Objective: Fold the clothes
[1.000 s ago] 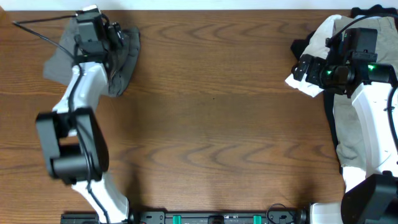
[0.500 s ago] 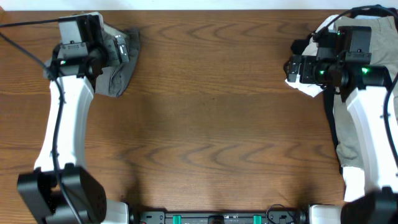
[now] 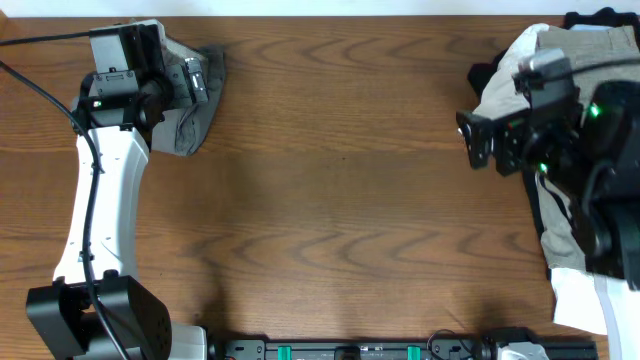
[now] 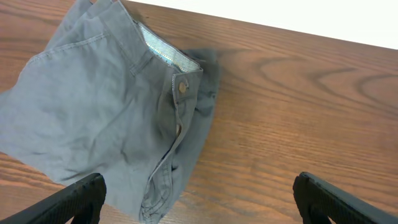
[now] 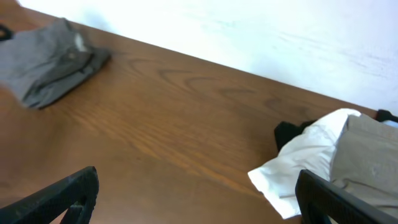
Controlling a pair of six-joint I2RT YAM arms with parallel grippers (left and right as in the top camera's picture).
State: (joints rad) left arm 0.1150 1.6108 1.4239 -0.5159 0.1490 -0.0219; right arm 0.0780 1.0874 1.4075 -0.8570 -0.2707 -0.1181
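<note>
1. The clothes lie in two places on the table (image 3: 340, 200): grey shorts (image 4: 106, 118) at the far left corner, and a pile at the far right edge.
2. The shorts lie in a flattened, rumpled bundle. The buttoned waistband faces up and a strip of whitish lining shows at its top edge.
3. In the pile, a white piece (image 5: 311, 155) spills toward the table's middle. Khaki trousers (image 5: 370, 155) lie on top of it, and a black piece (image 5: 289, 134) peeks out at the far side of the white one.
4. The left gripper (image 4: 199, 190) hangs over the shorts with its jaws spread wide and nothing between them. In the left wrist view, one fingertip sits over the near edge of the shorts and the other over bare wood. Neither touches the cloth.
5. The right gripper (image 5: 196, 180) is also wide open and empty. It is held above the table just beside the pile, on the side toward the table's middle, and points out across the wood.
6. The stretch of table between the shorts and the pile shows only wood grain, and the two arms are well apart.
</note>
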